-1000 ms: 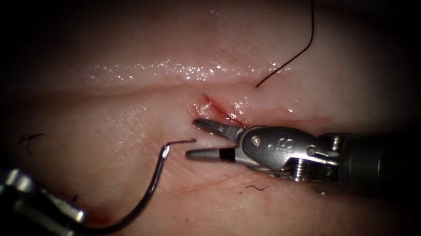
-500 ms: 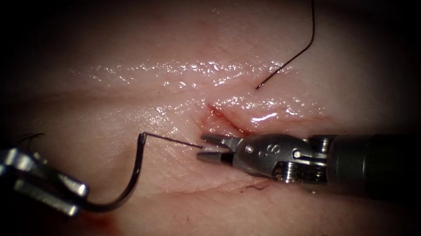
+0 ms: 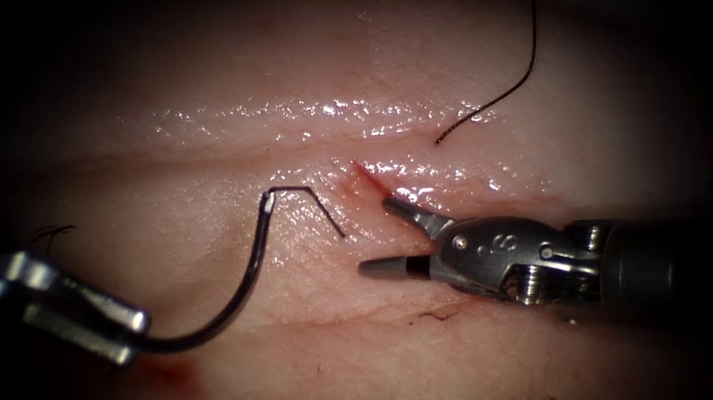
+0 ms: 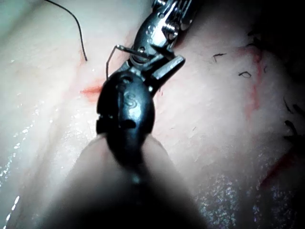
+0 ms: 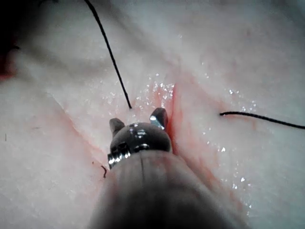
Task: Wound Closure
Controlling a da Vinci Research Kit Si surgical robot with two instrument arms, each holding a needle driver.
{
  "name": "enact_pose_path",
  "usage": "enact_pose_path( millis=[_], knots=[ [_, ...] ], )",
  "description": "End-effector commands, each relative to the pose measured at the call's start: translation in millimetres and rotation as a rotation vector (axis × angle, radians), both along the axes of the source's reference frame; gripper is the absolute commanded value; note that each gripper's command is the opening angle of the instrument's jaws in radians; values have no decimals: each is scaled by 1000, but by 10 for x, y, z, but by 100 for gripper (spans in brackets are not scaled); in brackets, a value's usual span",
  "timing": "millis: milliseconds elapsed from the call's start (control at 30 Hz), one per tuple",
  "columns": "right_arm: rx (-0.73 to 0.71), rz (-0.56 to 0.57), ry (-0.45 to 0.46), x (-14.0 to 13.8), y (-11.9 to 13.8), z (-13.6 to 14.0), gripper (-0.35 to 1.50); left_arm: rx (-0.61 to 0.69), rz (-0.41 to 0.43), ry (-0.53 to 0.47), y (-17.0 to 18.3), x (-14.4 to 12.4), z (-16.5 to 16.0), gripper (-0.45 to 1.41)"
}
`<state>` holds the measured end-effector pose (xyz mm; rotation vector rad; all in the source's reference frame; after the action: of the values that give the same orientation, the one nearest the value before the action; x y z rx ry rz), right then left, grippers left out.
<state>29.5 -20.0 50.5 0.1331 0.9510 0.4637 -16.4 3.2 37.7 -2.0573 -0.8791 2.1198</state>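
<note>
Here we see the left gripper [image 3: 122, 342] pinching the dark curved steel needle [image 3: 238, 294] near its tip end, lower left, clear of the pale pork tissue [image 3: 205, 151]; the right gripper [image 3: 388, 239], spread and empty, lies right of the thin dark thread [image 3: 320, 206].

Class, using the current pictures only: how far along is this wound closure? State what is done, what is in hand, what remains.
Done: thread enters the tissue right of the cut and emerges left of it.

In hand: the left tool grips the needle near its tip end, out of the tissue. The right tool is open, holding nothing.

Left: the cut gapes; no knot visible.
</note>
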Motion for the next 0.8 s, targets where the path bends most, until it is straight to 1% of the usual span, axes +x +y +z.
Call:
enact_pose_path(
  millis=[33, 100, 267, 467, 533, 567, 600, 633, 667, 733, 800],
  knots=[
    [-6, -1, 5, 13, -3, 2, 94, 1, 0, 1, -2, -5, 6, -45],
    [-13, 2, 11, 16, -3, 1, 98, 1, -1, 2, -2, -6, 7, -45],
    [-24, 6, 23, 25, -3, 0, 98, -11, -3, -1, -1, -6, 9, -45],
    [-26, 16, 34, 37, 0, 3, 88, -23, -5, -3, -1, -7, 9, -45],
    [-29, 11, 40, 41, -1, 3, 71, -28, -6, -5, -1, -7, 9, -45],
    [-29, 9, 42, 43, -1, 3, 52, -28, -6, -5, -2, -7, 9, -45],
    [-28, 5, 47, 43, -2, 3, 17, -34, -6, -7, -2, -7, 9, -45],
    [-33, -1, 49, 44, -3, 3, -23, -34, -6, -7, -2, -7, 9, -45],
    [-50, -11, 49, 43, -5, 4, -35, -34, -7, -6, -2, -7, 8, -45],
    [-82, -45, 49, 42, -8, 5, -35, -39, -7, -8, -2, -7, 8, -45],
    [-85, -54, 41, 41, -9, 6, -35, -38, -8, -7, -1, -7, 8, -45]
  ],
)
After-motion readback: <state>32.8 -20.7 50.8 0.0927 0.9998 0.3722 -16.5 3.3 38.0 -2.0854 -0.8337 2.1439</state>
